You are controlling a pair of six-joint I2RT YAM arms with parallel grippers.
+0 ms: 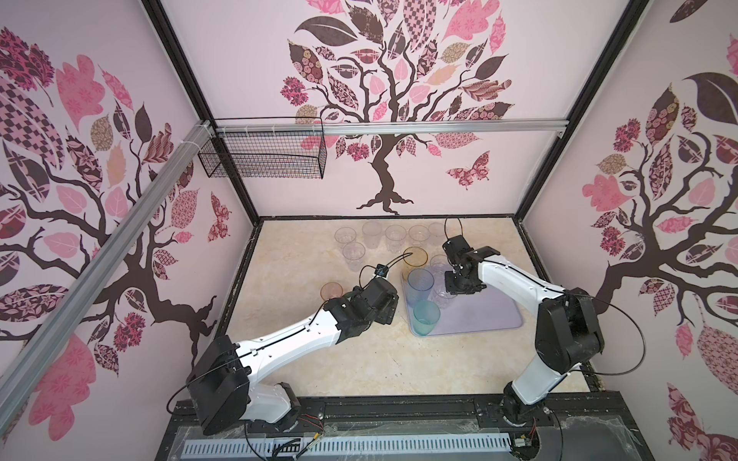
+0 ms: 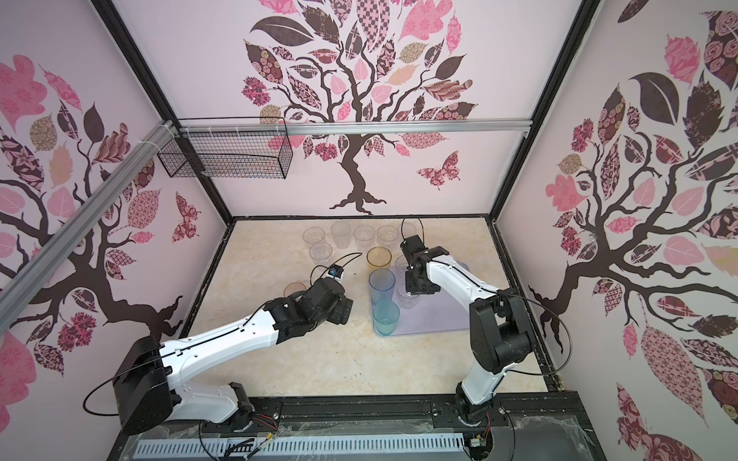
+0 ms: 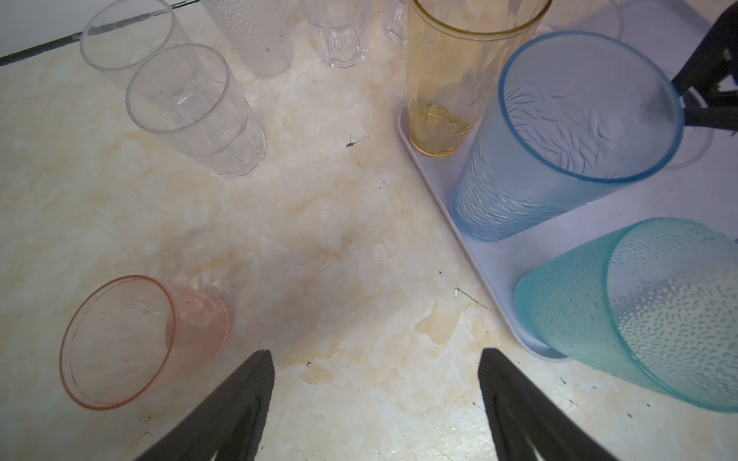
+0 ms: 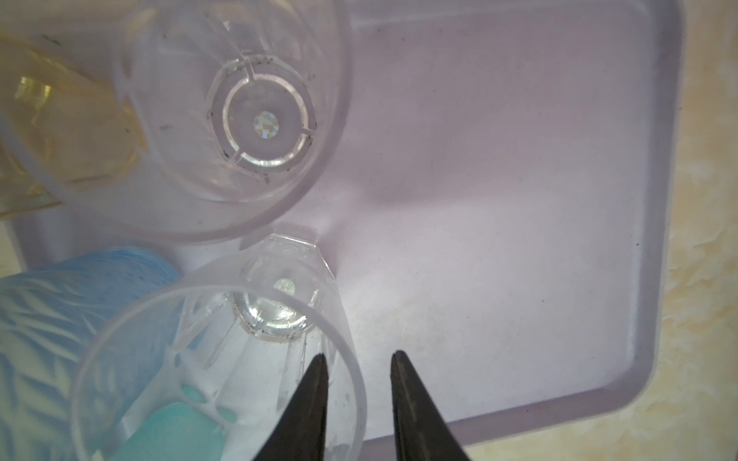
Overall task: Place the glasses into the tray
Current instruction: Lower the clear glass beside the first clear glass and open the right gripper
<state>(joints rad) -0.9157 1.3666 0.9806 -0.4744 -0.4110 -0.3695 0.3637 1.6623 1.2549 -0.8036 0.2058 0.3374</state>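
Right gripper (image 4: 357, 356) fingers stood slightly apart astride the rim of a clear glass (image 4: 255, 315) (one inside, one outside) on the tray (image 4: 519, 199), left gripper (image 3: 375, 353) gaped wide above the table (image 3: 319, 239).

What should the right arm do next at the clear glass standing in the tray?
Probably lift straight up. The right jaws stand apart astride the rim of the clear glass, one inside and one outside, and it stands upright on the tray. Any sideways pull would likely catch the rim and tip it.
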